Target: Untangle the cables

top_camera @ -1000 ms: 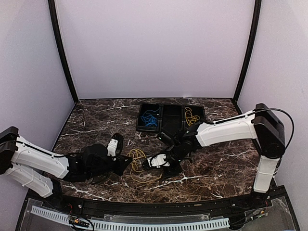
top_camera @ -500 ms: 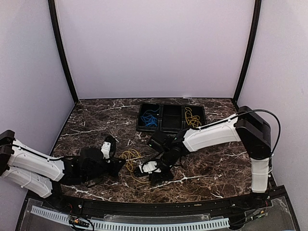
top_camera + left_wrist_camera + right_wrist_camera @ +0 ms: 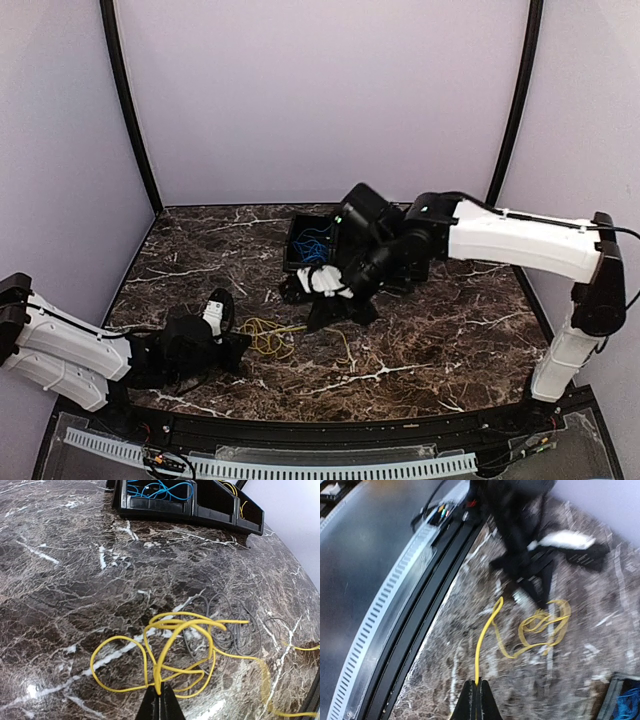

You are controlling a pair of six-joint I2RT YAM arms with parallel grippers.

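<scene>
Left gripper (image 3: 160, 700) is clamping yellow cable (image 3: 190, 624) at its tips | faint grey shadow (image 3: 231, 630) is lying just beyond | right gripper (image 3: 476, 695) is pinching yellow strand (image 3: 478, 650) at its tips

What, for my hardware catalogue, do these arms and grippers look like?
The left arm and right arm have white shells on long links, with black joints. The left gripper and right gripper are black, each with two slim tapering fingers. A thin black cable loops at the right elbow.
</scene>
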